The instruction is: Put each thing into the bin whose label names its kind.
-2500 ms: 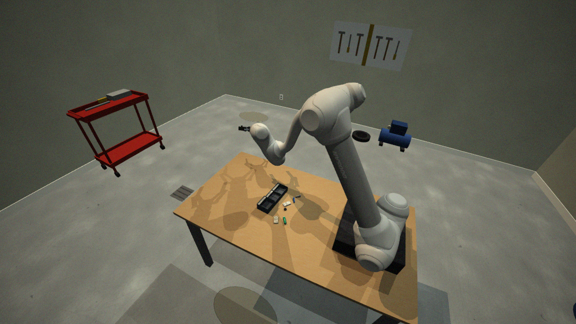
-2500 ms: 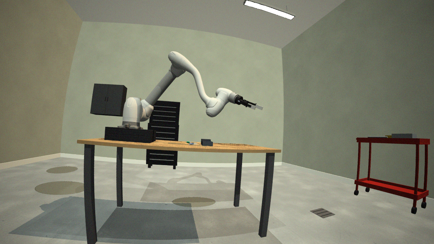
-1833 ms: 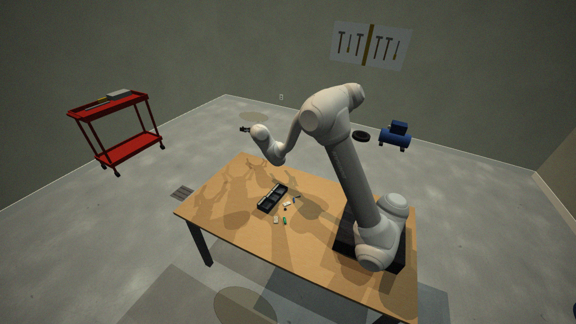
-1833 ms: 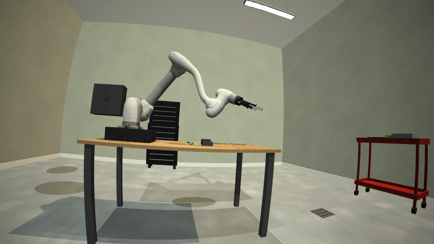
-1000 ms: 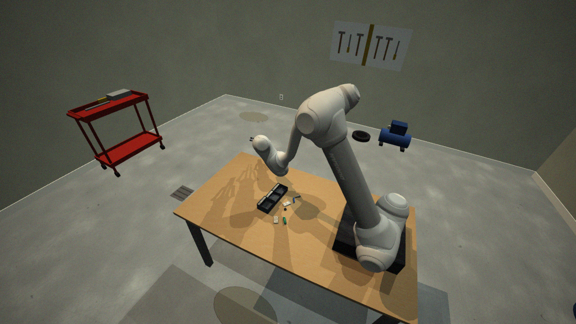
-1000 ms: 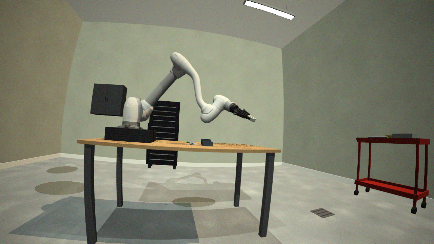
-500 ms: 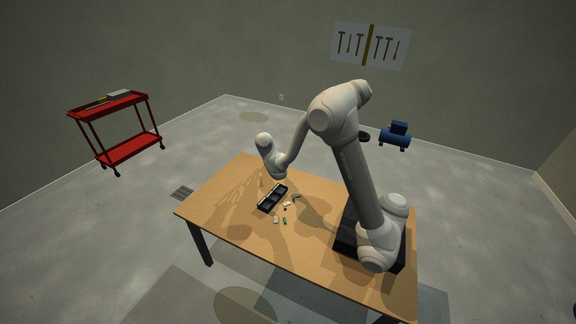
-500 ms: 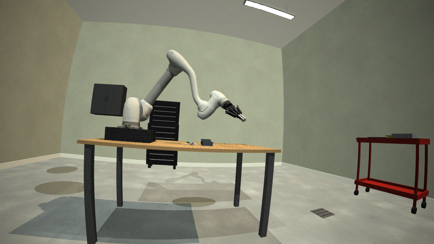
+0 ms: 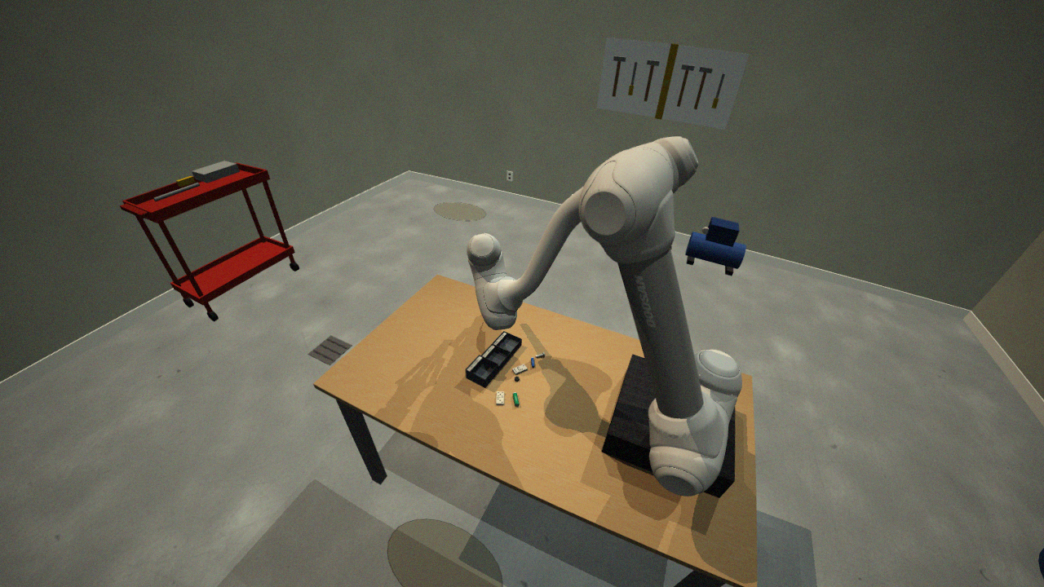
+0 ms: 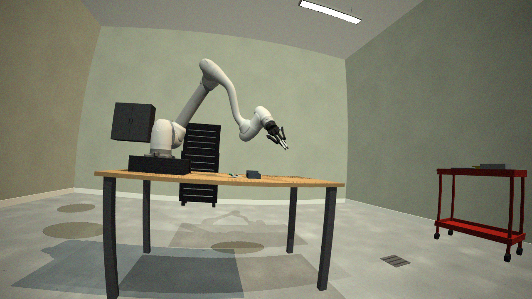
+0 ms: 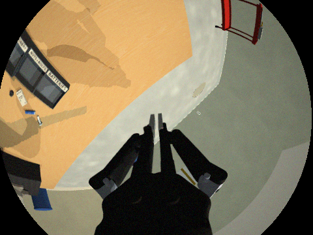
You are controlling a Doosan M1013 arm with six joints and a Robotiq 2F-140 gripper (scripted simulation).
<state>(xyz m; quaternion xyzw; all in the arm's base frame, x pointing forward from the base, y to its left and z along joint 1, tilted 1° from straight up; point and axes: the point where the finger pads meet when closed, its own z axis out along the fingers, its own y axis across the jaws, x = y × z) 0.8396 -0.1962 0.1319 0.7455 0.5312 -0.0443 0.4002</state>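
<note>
Wooden table (image 10: pixel 297 181) edge, closed fingers (image 10: pixel 283 143) high above

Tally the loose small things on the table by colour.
white pieces: 2
green piece: 1
blue piece: 1
black piece: 1
grey piece: 1
Total: 6

The wooden table (image 9: pixel 438 430) carries a black three-compartment bin (image 9: pixel 493 358), small scattered items beside it — and the arm's black base (image 9: pixel 626 430).
</note>
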